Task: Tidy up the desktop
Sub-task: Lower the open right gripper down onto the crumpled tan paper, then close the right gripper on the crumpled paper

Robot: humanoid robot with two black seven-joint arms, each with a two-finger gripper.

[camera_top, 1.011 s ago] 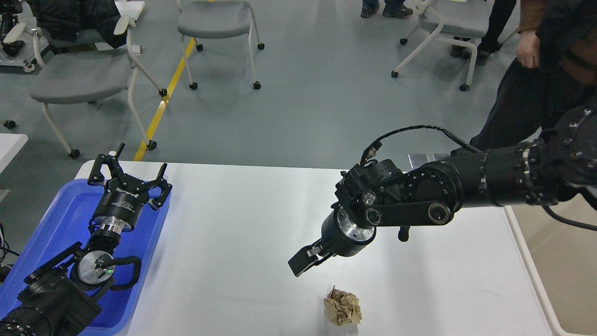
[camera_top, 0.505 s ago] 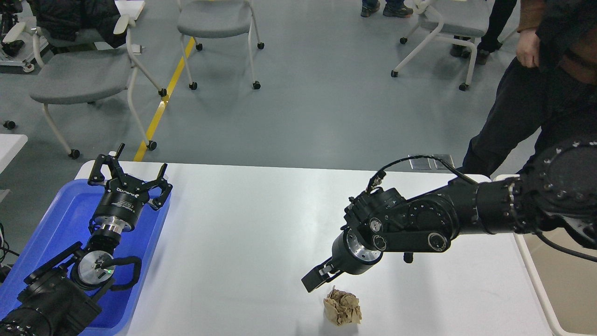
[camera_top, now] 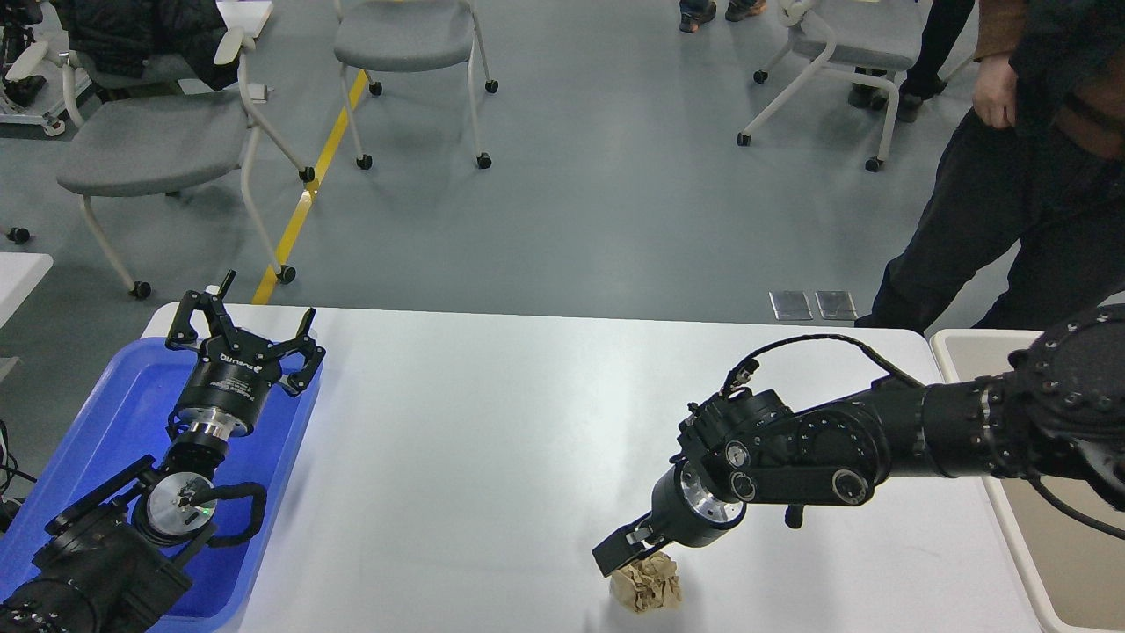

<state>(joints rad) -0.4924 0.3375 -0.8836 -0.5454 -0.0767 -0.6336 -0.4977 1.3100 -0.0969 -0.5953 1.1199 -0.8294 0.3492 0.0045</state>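
The white desktop [camera_top: 457,422] fills the lower middle of the head view. A crumpled brown paper ball [camera_top: 650,587] lies on it near the front edge. My right gripper [camera_top: 620,554] points down and to the left, its dark fingers at the ball's upper left and touching or nearly touching it. The fingers cannot be told apart. My left gripper [camera_top: 245,329] is open and empty, held up over the far right edge of the blue tray [camera_top: 114,413].
The blue tray sits on the desktop's left end under my left arm. A beige bin [camera_top: 1059,563] stands beside the table's right edge. Grey chairs [camera_top: 149,141] and a standing person [camera_top: 1011,185] are on the floor beyond the table.
My right arm has come down and toward the front, bringing its gripper from above the table to the paper ball. The left arm has not moved.
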